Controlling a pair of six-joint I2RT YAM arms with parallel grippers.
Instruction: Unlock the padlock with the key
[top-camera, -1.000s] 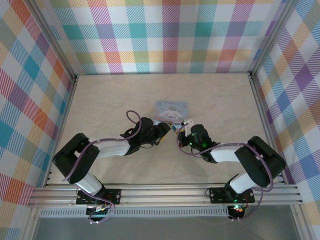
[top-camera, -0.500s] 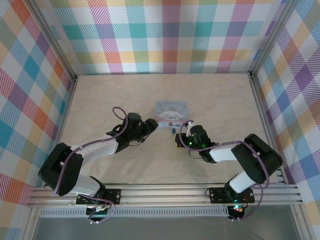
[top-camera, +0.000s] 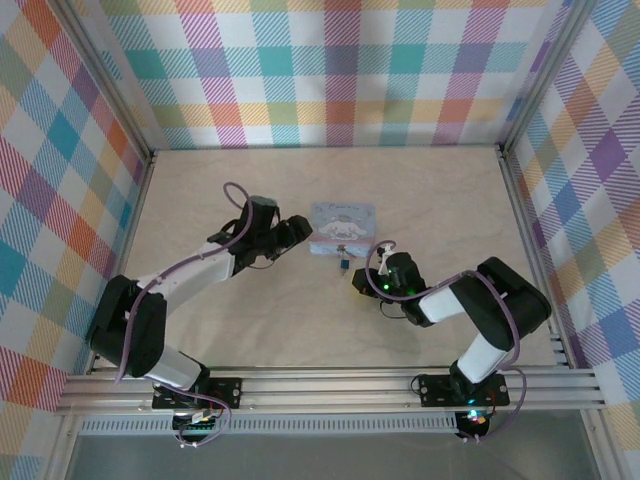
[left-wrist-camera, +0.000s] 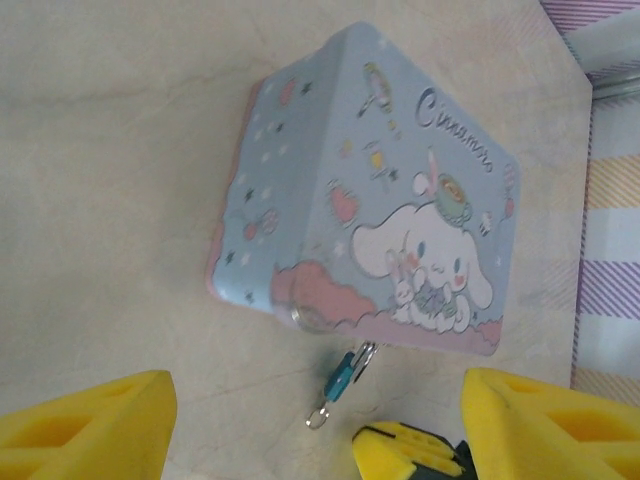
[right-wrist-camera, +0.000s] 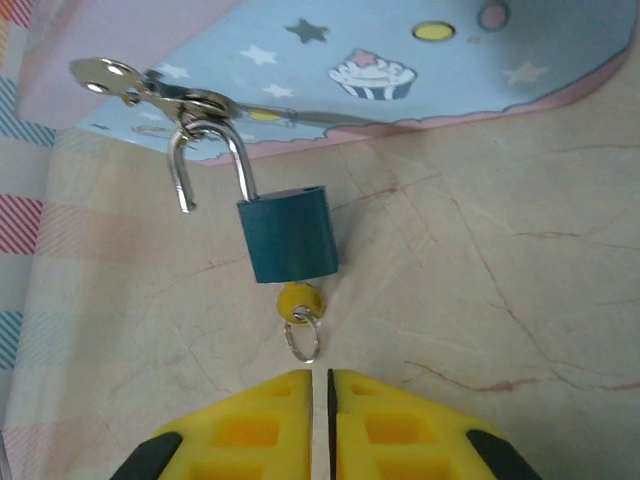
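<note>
Two grippers are over your table (top-camera: 450, 200), either side of the pale blue tin (top-camera: 342, 212); your left gripper (top-camera: 295, 233) is just left of the tin, its fingers (left-wrist-camera: 90, 430) spread wide with nothing between them; in its wrist view the tin lies ahead, cartoon face up, clear of both pads. Your right gripper (right-wrist-camera: 330, 385) is near the tin's front edge; its pads are almost pressed together, only a thin slit between them and nothing pinched in it. The padlock (right-wrist-camera: 288, 237) lies on the table just in front of the tin, between the tin and your right gripper; its shackle (right-wrist-camera: 205, 150) is hooked through the tin's metal hasp (right-wrist-camera: 130, 85); one shackle leg is out of the body, so you can mark it sprung open. The key (right-wrist-camera: 298, 302) has a yellow head and sits in the bottom of the padlock; its small ring (right-wrist-camera: 302, 340) lies flat on the table, just beyond the right pads and not touching them. From above, the padlock is a dark speck; the key is too small to tell there.
</note>
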